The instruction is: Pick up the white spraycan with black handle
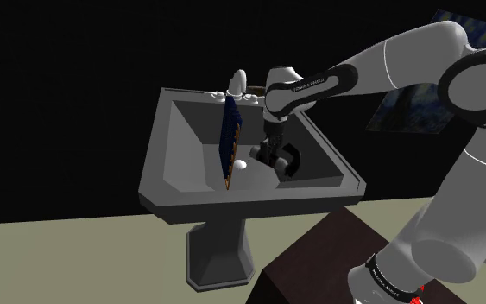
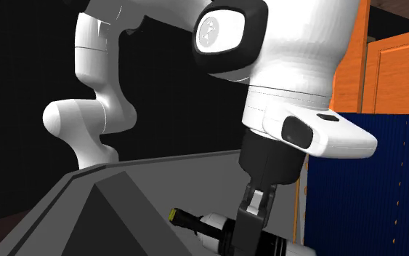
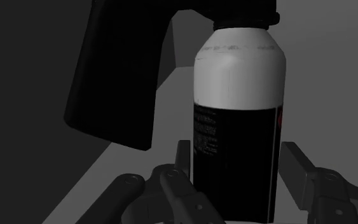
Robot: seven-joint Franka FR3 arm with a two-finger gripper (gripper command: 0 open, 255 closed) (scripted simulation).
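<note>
The spraycan (image 3: 238, 76) has a white upper body, a black lower band and a black handle (image 3: 120, 70). It lies on its side in the basin of the grey sink (image 1: 167, 151). My gripper (image 3: 238, 153) reaches down into the basin, and its two fingers (image 3: 297, 159) sit against both sides of the can's body. In the second exterior view the gripper (image 2: 248, 218) clasps the can (image 2: 213, 225) around its black band. In the shoulder view the gripper (image 1: 277, 162) is low in the sink's right half.
A dark blue board (image 1: 230, 142) stands on edge in the middle of the basin, close to the gripper's left in the shoulder view. The tap (image 1: 236, 84) is at the back rim. The sink's sloped walls enclose the hand. Black area lies behind.
</note>
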